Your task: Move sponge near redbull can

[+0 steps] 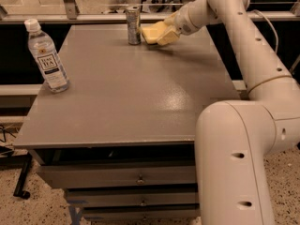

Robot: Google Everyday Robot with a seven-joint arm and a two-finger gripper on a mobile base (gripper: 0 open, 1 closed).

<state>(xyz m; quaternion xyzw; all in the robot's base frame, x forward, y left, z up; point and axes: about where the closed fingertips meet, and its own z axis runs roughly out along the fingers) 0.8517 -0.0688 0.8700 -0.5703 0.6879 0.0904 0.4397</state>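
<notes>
Sponge (153,33), being released from the pincer (169,31), is just beside the redbull can (133,26) at the far edge of the table (140,102)

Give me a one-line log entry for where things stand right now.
gripper: at far table edge, fingers opening to release sponge | sponge: close beside redbull can | water bottle: upright, apart from both
</notes>
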